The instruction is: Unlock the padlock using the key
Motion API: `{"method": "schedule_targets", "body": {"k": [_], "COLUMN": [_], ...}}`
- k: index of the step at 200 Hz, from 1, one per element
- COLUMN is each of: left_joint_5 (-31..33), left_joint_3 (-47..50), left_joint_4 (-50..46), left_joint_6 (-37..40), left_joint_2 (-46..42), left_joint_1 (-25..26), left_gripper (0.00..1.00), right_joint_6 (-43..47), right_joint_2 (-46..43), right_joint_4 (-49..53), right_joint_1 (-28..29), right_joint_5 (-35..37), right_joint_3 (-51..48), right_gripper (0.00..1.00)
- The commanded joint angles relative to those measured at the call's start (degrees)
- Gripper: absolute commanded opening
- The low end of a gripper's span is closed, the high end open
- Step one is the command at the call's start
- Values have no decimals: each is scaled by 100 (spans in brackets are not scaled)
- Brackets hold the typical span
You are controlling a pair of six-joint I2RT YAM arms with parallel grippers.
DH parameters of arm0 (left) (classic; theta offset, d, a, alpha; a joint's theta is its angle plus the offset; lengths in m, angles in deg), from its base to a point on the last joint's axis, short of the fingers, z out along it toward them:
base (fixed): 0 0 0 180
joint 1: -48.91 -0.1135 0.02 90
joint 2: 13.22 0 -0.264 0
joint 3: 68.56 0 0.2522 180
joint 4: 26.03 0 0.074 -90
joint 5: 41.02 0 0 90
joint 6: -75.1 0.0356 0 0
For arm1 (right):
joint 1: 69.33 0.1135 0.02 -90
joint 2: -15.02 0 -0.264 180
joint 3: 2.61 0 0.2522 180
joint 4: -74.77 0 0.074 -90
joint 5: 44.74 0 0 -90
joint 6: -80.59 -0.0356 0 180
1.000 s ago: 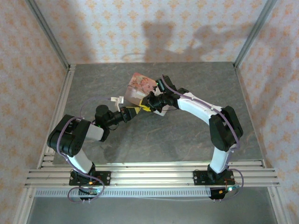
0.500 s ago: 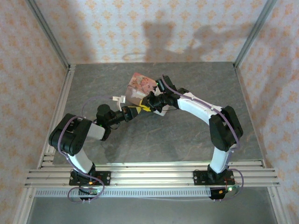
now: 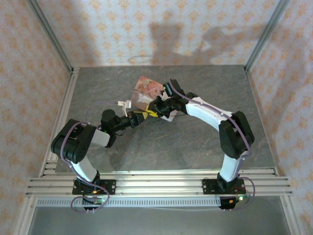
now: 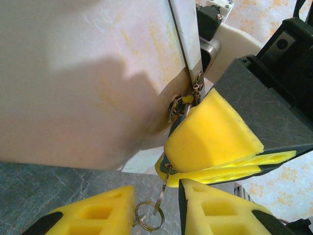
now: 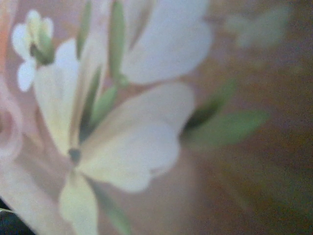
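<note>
The pink tin is propped up tilted at mid-table, and its pale side looms close in the left wrist view. The padlock shows as a sliver of teal clamped between my right gripper's yellow pads, and its shackle reaches up to the tin's hasp. The key sticks out of the padlock's lower end, with its ring hanging below. My left gripper stands open with a finger on either side of the key, and in the top view it is just left of the right gripper. The tin's blurred flower print is right in front of the right wrist camera.
The grey stone table is walled by patterned panels at the back and on both sides. Aluminium rails run along the near edge by the arm bases. A white connector on the left arm's cable sits beside the tin.
The left arm has shifted slightly to the right and its jaws have narrowed a little. The right arm, the tin and the padlock hold still.
</note>
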State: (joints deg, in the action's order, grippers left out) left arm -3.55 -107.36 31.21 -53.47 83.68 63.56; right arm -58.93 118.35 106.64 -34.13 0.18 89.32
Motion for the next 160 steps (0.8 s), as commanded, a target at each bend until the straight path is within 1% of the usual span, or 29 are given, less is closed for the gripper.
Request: {"method": "schedule_targets", "body": {"k": [1, 42, 67, 109, 134, 152, 160], "left_joint_5": [-20, -7, 15, 23, 43, 50, 67], "left_joint_3": [51, 68, 108, 139, 133, 136, 131], "left_joint_4": [160, 99, 82, 58, 37, 20, 4], "left_joint_6": [152, 200, 229, 252, 260, 262, 270], "left_joint_2": [4, -12, -11, -48, -81, -125, -146], "left_joint_1": [32, 27, 31, 21, 24, 16, 18], "left_gripper": [29, 28, 31, 31, 24, 10, 7], "right_joint_6": [-313, -314, -313, -313, -304, -304, -304], "right_joint_2": [-162, -173, -182, -181, -196, -205, -208], "right_joint_4": [24, 18, 17, 10, 17, 6, 0], "right_joint_1": [-13, -13, -22, -22, -22, -22, -22], "right_joint_5": [-467, -471, -458, -460, -459, -458, -458], "right_joint_3": [-122, -136, -147, -157, -178, -208, -212], "right_gripper": [0, 0, 0, 0, 0, 0, 0]}}
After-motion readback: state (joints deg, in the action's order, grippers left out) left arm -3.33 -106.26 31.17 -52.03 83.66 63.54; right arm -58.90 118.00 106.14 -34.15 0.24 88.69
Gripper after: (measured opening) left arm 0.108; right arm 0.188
